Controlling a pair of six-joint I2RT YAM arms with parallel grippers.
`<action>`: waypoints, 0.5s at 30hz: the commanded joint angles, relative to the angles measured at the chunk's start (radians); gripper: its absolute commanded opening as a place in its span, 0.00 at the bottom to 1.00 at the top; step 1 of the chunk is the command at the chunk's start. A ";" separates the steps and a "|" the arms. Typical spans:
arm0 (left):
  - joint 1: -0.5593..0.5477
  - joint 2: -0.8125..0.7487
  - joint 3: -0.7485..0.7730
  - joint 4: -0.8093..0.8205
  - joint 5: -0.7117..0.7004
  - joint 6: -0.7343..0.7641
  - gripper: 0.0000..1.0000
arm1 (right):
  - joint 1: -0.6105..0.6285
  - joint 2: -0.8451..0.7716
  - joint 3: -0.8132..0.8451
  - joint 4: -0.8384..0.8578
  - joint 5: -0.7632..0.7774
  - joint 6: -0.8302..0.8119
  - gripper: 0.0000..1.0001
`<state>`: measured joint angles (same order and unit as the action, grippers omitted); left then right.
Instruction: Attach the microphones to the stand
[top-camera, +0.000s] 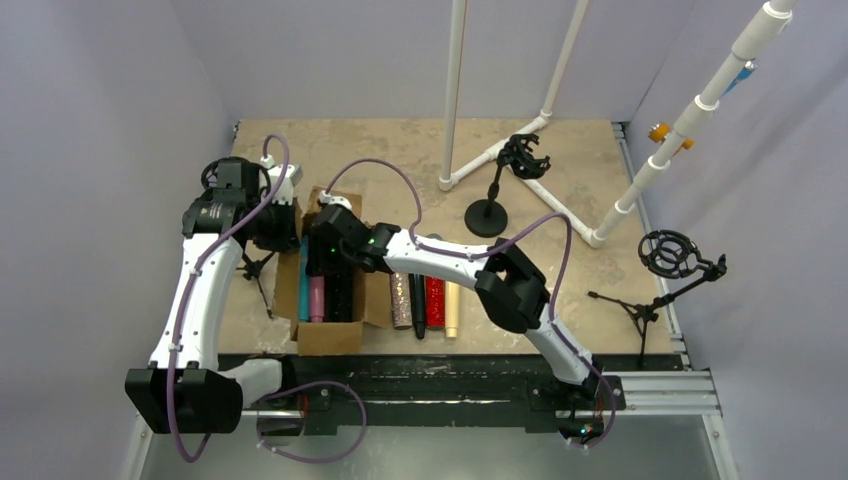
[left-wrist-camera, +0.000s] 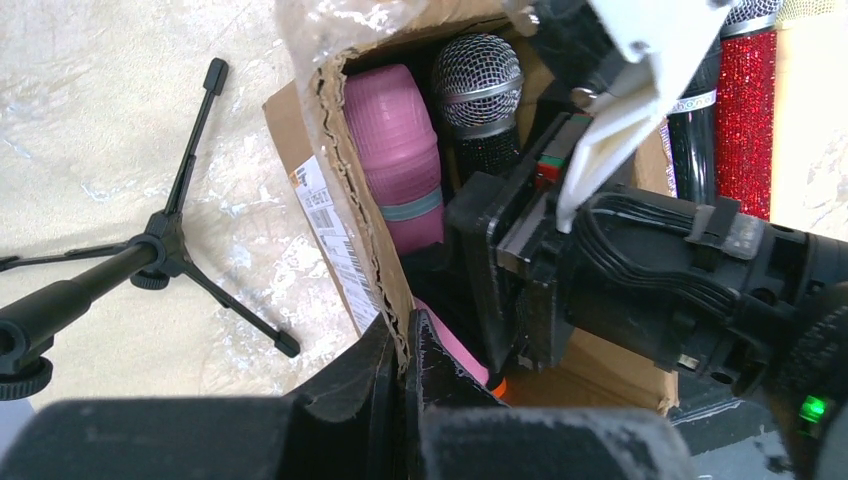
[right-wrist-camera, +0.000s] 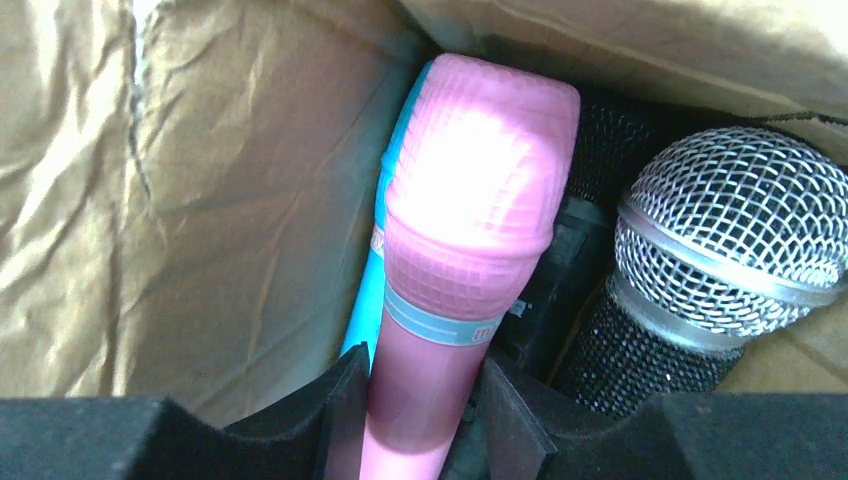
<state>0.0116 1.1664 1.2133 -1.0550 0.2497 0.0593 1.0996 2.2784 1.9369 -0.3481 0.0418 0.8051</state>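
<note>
Pink microphone (right-wrist-camera: 450, 260) in the cardboard box (left-wrist-camera: 330, 200) | right fingers (right-wrist-camera: 330, 410) look pinched on its handle, hard to say how tight | left fingers (left-wrist-camera: 365, 390) clamped on box edge | step: pickup | next: lift partway, let go of it leaning in the box

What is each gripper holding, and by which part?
Right gripper: pink microphone, by its handle below the head. Left gripper: cardboard box, by its torn wall edge.
</note>
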 joint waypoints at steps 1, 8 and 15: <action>-0.005 -0.034 0.022 0.045 -0.001 -0.002 0.00 | 0.005 -0.122 -0.061 0.069 0.045 -0.005 0.19; -0.004 -0.022 0.021 0.051 -0.059 0.013 0.00 | 0.001 -0.244 -0.108 0.079 0.012 -0.050 0.09; -0.004 -0.017 0.022 0.046 -0.082 0.021 0.00 | -0.041 -0.400 -0.204 0.045 -0.024 -0.084 0.02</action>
<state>0.0109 1.1652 1.2133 -1.0554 0.1894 0.0643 1.0904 2.0045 1.7950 -0.3191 0.0483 0.7586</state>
